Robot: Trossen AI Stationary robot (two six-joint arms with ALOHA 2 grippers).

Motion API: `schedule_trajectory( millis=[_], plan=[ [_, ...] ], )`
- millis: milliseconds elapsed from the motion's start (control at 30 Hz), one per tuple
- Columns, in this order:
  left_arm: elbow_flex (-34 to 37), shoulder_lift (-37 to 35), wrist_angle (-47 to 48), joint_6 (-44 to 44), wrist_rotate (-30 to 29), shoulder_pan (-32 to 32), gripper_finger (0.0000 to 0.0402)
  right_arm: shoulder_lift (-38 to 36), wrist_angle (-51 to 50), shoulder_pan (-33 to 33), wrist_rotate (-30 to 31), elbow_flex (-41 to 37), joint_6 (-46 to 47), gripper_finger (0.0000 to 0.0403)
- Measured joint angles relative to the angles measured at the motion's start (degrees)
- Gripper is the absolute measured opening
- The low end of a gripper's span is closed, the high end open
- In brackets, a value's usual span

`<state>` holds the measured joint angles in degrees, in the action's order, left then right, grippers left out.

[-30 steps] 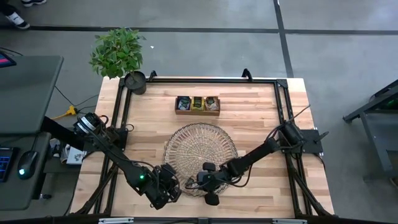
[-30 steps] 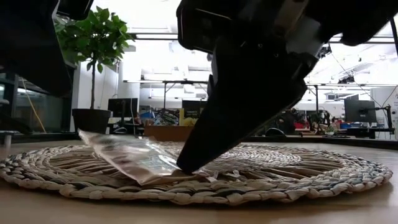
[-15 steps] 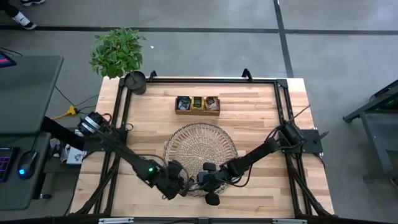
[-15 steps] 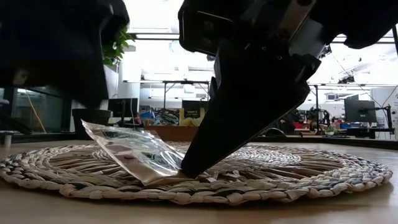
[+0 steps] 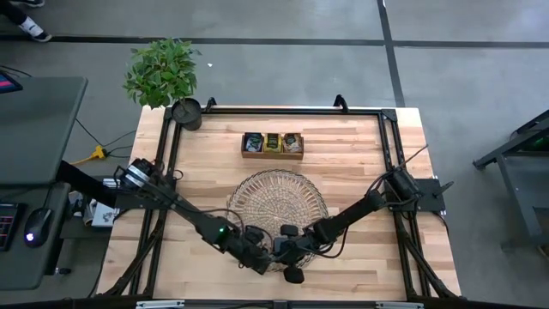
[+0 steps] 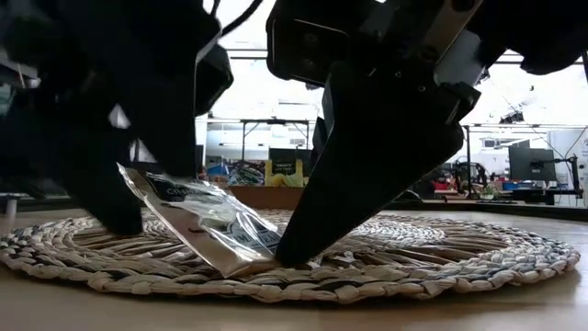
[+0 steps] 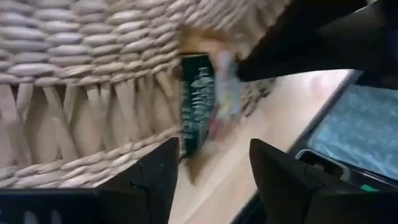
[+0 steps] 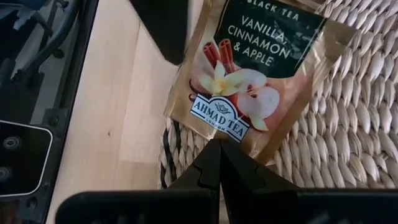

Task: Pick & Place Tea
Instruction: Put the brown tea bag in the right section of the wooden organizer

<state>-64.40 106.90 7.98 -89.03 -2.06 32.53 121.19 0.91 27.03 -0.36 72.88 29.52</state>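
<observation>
A single flat tea sachet (image 8: 258,74), with a dark top panel printed "Black Tea, Vanilla, Cinnamon & Apple" and a gold lower part, is seen near the bottom centre of the high view, propped at a tilt on the lower edge of the round woven wicker tray (image 5: 276,206). In the low view the sachet (image 6: 207,221) leans from upper left to lower right, its lower corner resting on the weave.

The right gripper (image 8: 219,155) is shown with its two dark fingers pressed together, clamped on the sachet's lower edge; in the low view it fills the centre and right of the frame (image 6: 299,253).

The left gripper (image 7: 214,165) (image 5: 262,262) is seen with its fingers apart, one on either side of the sachet's edge (image 7: 202,102) in the wrist view; whether they touch it cannot be told. In the high view it lies just left of the right gripper.

At the upper centre of the high view a small wooden box (image 5: 273,144) with more sachets is seen on the light wooden table (image 5: 360,163), and a potted green plant (image 5: 165,77) stands at the table's upper left corner.
</observation>
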Motion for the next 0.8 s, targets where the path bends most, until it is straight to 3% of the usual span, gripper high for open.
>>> schedule_trajectory(
  millis=[233, 533, 800],
  plan=[
    [0.09, 2.03, -2.3, -1.41, 0.21, 0.07, 0.0174, 0.0, -0.03, 0.02, 0.0, -0.02, 0.0, 0.0],
    [0.09, 2.06, -1.71, -1.3, -3.01, 0.07, 0.0016, 0.02, -0.03, 0.02, 0.09, -0.02, -0.02, 0.0],
    [0.09, 2.06, -0.97, -1.27, -3.09, 0.09, 0.0003, -0.17, -0.27, -0.06, -3.19, -0.03, 0.0, 0.0]
  ],
)
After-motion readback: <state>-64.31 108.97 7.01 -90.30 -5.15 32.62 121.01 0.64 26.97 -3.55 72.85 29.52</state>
